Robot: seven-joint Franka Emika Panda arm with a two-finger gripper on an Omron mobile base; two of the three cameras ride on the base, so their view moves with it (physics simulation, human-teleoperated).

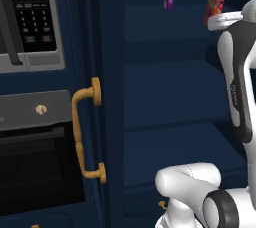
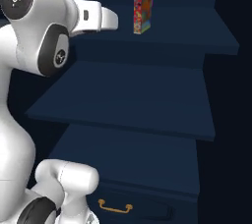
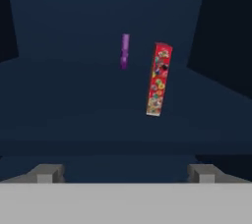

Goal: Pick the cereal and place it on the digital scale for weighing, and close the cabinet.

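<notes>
Cereal (image 3: 158, 79) stands upright on an upper cabinet shelf (image 2: 162, 41), narrow edge toward the hand, purple packet (image 3: 124, 51) just behind it to the left. Gripper (image 3: 125, 171) is spread wide and empty, short of the box, which sits right of its centreline. For a good grasp the arm should shift right, advance level, straddle the box's thin faces mid-height and keep clear of the packet. Cabinet door (image 1: 82, 122) stands open.

Base views flank cabinet (image 1: 165, 97); hand view faces shelves.
</notes>
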